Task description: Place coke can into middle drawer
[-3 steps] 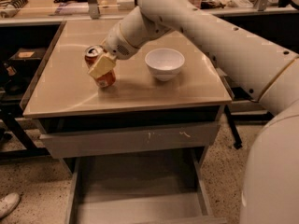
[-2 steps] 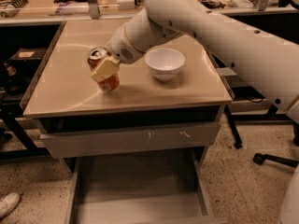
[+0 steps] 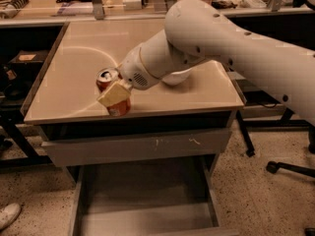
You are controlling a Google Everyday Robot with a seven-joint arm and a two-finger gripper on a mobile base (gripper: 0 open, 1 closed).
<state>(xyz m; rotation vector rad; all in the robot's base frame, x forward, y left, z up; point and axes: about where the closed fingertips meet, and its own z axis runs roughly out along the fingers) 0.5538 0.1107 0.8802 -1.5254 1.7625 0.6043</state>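
Speckled floor (image 3: 268, 200) lies nearest, with the middle drawer (image 3: 142, 195) open below the beige worktop (image 3: 69, 82). Near the worktop's front edge the pincer (image 3: 114, 96) clamps the coke can (image 3: 105, 77). The can's long axis is tilted, with the silver top pointing up and left. A cluttered bench (image 3: 74, 6) stands behind.

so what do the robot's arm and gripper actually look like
The arm is thick, smooth, glossy white tubing with rounded joints and a few small dark dots along the shell; no loose cables show. The wrist narrows to a rounded white housing with a dotted grille patch. The gripper, over the front left of the table at the coke can, shows a cream, wedge-shaped finger.
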